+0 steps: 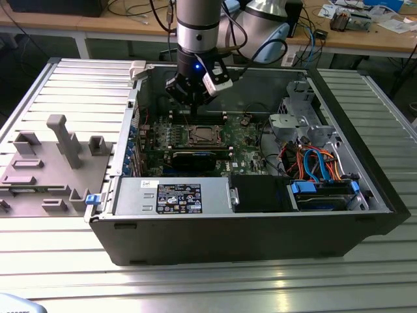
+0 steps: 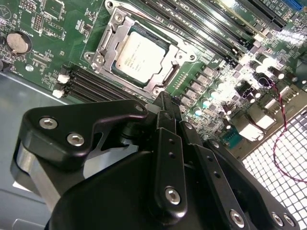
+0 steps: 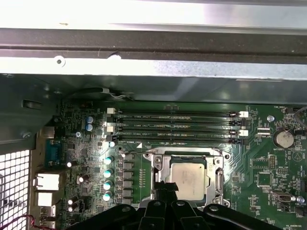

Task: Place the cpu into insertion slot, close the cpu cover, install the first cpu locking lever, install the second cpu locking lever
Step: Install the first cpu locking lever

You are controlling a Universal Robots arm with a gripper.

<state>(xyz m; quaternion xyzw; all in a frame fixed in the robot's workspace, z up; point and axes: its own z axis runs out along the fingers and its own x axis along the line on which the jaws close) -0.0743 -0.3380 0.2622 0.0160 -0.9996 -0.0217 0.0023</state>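
In the exterior view, an open computer case point(image 1: 260, 222) lies on a ribbed metal worktop point(image 1: 78, 85), with wooden desks and loose cables behind it. A grey plastic fixture point(image 1: 52, 160) sits on the worktop toward the exterior view's left. Inside the case are a power supply point(image 1: 172, 195), a black card point(image 1: 193, 158) and a bundle of orange and blue cables point(image 1: 316, 163). The arm comes down from above, and its gripper point(image 1: 193, 99) hangs over the green circuit board point(image 1: 244, 140), just behind the insertion slot point(image 1: 201, 135).

In the second wrist view, the gripper's black fingers point(image 2: 163, 115) stand pressed together at the tip with nothing between them, just beside the slot's rim. The cpu point(image 2: 136, 55) lies flat in the insertion slot point(image 2: 98, 60), its silver top showing through the cpu cover point(image 2: 165, 82), which lies down around it. Long black memory slots point(image 2: 201, 28) run alongside, and a coin battery point(image 2: 18, 43) sits further off.

In the first wrist view, the case wall point(image 3: 153, 67) rises behind the board. Four memory slots point(image 3: 177, 127) lie between that wall and the cpu point(image 3: 188, 181), which sits square in its slot with the silvery cpu cover point(image 3: 160, 167) framing it. The fingertips point(image 3: 165, 188) overlap the cover's near edge; whether they touch it I cannot tell.
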